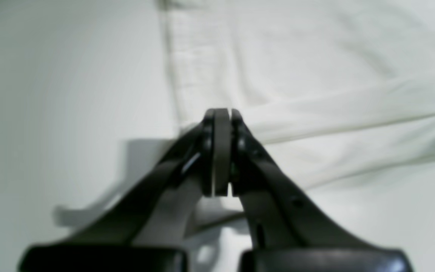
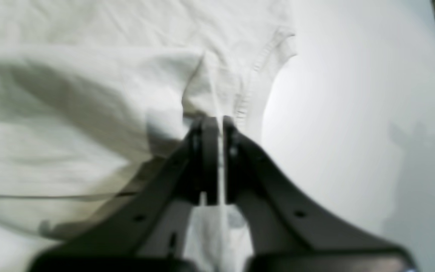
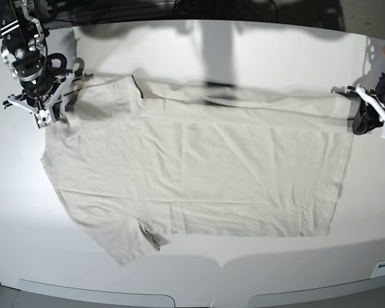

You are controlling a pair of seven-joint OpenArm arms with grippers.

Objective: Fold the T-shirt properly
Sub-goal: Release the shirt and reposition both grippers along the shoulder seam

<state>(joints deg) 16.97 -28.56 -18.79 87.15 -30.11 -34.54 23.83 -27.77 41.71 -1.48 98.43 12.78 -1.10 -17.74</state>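
In the base view, the near rim of the white counter [image 3: 199, 269] ran along the bottom of the frame. Just beyond it lay the T-shirt [image 3: 199, 173], spread nearly flat across the middle of the counter, with its bottom hem toward the right of the frame and its sleeves toward the left. One sleeve pointed to the lower left, ending near the lower centre. The far edge of the shirt, in the upper part of the frame, was doubled over in a long narrow fold running from left to right.

At the right edge of the frame, the left hand [image 3: 361, 122] sat at the shirt's upper right corner. In the left wrist view, the left hand [image 1: 222, 113] had its jaws pressed together, and a ridge of raised cloth led from its tip toward the right of the frame; whether cloth sat between the pads could not be told.

In the upper left of the base view, the right hand [image 3: 46, 117] rested at the shirt's upper left sleeve. In the right wrist view, the right hand [image 2: 217, 121] was clamped on a thin layer of the pale cloth, with the stitched hem [image 2: 257, 71] bunched just beyond its tip.
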